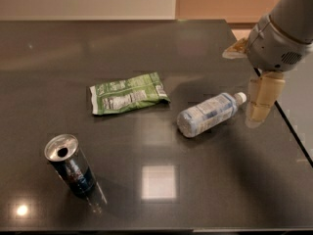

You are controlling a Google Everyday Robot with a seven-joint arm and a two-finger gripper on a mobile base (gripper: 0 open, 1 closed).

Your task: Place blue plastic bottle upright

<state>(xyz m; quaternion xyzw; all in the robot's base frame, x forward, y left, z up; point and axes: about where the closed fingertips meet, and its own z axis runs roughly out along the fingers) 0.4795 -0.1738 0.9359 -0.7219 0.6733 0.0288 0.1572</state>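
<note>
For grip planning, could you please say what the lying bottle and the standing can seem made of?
The small clear bluish bottle looks like glossy plastic: see-through walls. The dark blue can looks like metal: shiny silver top. The gripper hangs beside the bottle's cap.

Blue plastic bottle [208, 114], bluish-clear, white cap, white-and-blue label, on glossy dark grey table [220, 190]; just right of bottle, beige gripper [258, 112]; left of bottle, green-and-white snack bag [128, 93], dark blue silver-topped can [68, 164].

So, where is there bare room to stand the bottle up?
Free: the front strip right of the can, and the far table behind the green bag. Crowded: around the blue plastic bottle, with the tool beside its cap.
</note>
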